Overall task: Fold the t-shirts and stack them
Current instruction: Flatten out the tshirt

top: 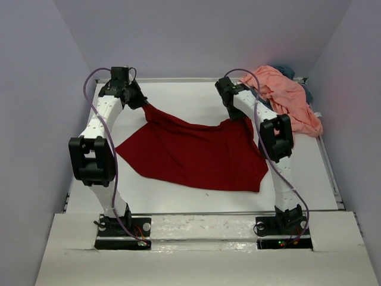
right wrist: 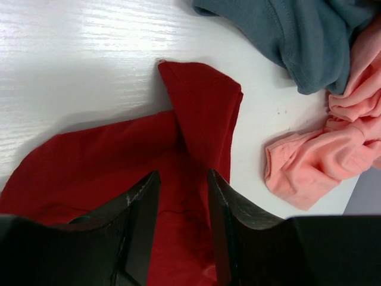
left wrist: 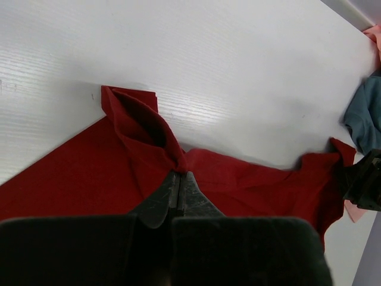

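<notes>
Left gripper clamped shut on dark red t-shirt fold, presumably to spread it flat. Right gripper half-open, cloth between fingers, ungripped.

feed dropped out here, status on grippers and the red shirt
Left gripper shut on dark red shirt, far edge. Right gripper open, astride the same edge. Pink shirt and blue-grey shirt heaped close beside it.

Bright, even overhead light, glare streaks on the glossy white counter, faint soft shadows, wrist-view foregrounds blurred
</notes>
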You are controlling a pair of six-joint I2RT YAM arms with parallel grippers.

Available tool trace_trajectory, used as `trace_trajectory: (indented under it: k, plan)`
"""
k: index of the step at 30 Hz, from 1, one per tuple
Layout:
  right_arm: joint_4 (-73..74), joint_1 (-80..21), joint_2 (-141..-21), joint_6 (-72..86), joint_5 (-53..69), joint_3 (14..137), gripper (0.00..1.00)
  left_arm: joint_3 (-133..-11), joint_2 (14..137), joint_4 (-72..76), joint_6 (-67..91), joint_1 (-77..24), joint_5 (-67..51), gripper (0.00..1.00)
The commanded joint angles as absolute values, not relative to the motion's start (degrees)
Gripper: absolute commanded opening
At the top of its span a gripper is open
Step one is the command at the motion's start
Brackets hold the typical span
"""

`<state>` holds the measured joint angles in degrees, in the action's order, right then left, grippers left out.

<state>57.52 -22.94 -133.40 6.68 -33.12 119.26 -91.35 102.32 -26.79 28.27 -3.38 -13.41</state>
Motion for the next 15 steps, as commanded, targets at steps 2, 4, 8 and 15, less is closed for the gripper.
trace_trajectory:
  k: [2,4,8,15]
  plan:
    - [57.92,-23.20,-134.82,7.03,-36.65,122.17,0.43,-91.50,101.16,-26.28,26.81,-2.46,-14.77,0.00]
    - [57.92,-23.20,-135.09,6.94,-37.00,122.78,0.43,-91.49,101.07,-26.28,26.63,-2.20,-14.68,0.00]
    - [57.92,-23.20,-135.97,6.77,-37.97,123.13,0.42,-91.41,101.07,-26.54,26.37,-1.76,-14.77,0.00]
    - [57.83,-23.20,-136.58,6.86,-40.69,123.66,0.38,-91.49,100.90,-26.81,25.84,-1.06,-14.94,0.00]
